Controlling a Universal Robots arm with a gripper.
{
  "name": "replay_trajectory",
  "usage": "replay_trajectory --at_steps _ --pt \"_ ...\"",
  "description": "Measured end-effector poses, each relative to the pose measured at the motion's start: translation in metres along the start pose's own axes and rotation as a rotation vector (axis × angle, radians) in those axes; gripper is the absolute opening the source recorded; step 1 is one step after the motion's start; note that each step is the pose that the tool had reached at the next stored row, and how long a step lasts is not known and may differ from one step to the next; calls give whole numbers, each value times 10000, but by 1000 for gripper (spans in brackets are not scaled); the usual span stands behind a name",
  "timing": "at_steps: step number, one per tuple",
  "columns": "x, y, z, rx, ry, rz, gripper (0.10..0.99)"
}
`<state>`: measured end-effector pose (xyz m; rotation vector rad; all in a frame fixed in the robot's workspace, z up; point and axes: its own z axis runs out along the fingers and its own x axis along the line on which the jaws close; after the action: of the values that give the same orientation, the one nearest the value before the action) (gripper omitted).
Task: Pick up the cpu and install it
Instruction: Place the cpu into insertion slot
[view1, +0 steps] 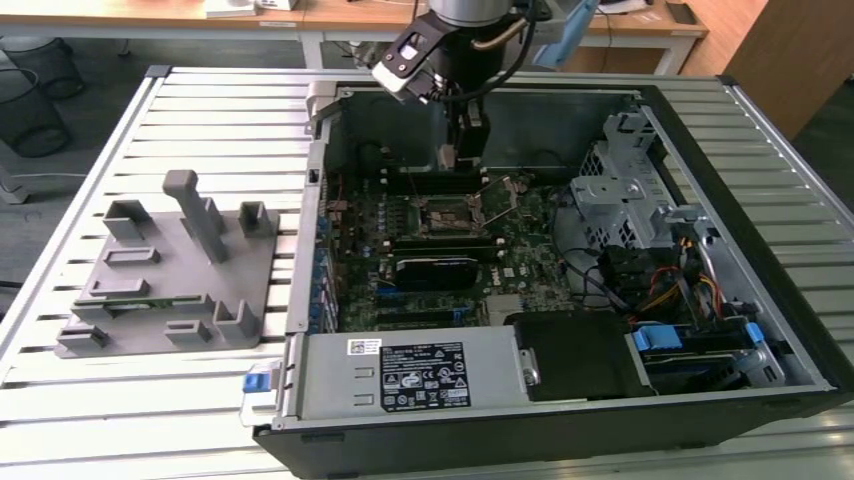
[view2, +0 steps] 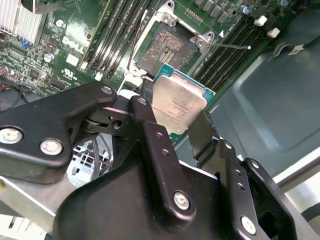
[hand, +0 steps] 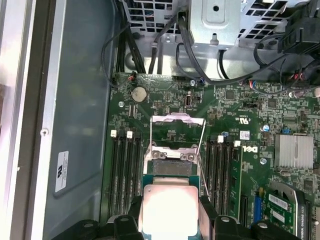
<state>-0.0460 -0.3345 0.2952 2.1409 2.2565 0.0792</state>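
Gripper (view1: 465, 150) hung inside the open computer case (view1: 747, 330) in the exterior view, over the far part of the motherboard (view1: 441, 250). A grey fixture (view1: 174, 270) lay on the table (view1: 200, 110) at the exterior view's left. In the second wrist view, the jaws were clamped on two opposite edges of the cpu (view2: 180, 107), which was just beside the open socket (view2: 165, 47) and not seated in it. In the first wrist view, the cpu sat between the fingers (hand: 131, 220), its metal top facing the camera.

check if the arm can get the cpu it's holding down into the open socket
Probably yes: the tool grips the cpu close by the cpu socket, whose load plate is swung open, and nothing visible lies between them.
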Motion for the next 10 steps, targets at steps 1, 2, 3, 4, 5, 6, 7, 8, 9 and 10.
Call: replay_trajectory --at_steps 1,2,3,4,5,6,7,8,9,10 --pt "0 -1 10 0 0 0 525" --pt "0 -1 20 0 0 0 525" --pt "0 -2 28 0 0 2 525" --pt "-1 -4 33 0 0 3 525" --pt "-2 -5 38 0 0 3 525" --pt "-3 -6 44 0 0 2 525" --pt "-4 -7 52 0 0 3 525" --pt "-6 -9 59 0 0 5 525" --pt "-8 -11 66 -1 0 6 525" --pt "-10 -13 74 0 0 7 525"
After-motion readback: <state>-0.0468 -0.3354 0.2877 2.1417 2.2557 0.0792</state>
